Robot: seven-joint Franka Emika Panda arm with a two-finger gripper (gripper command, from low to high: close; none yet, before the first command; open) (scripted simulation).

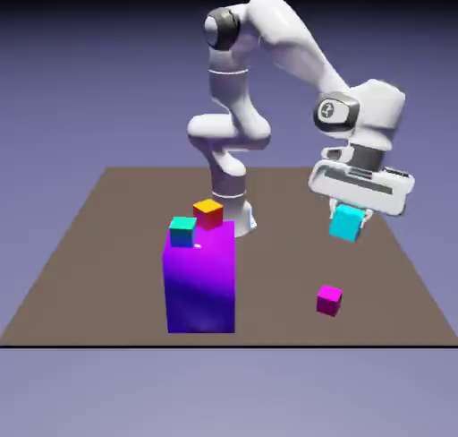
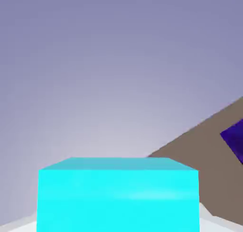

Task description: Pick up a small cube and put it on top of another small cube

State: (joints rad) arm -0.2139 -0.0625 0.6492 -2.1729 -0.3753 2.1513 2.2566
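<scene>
The small cube, bright cyan, hangs in the air above the table on the exterior view's right, with my gripper shut on it. In the hand view the same cyan cube fills the bottom middle and hides my fingertips. A magenta cube lies on the table below and a little nearer the camera than the held cube. A cube with a teal top and blue front and an orange-topped red cube sit on a tall purple block.
The tall purple block stands on the brown table left of centre; a dark blue-purple corner of it shows at the hand view's right edge. The robot's base rises just behind it.
</scene>
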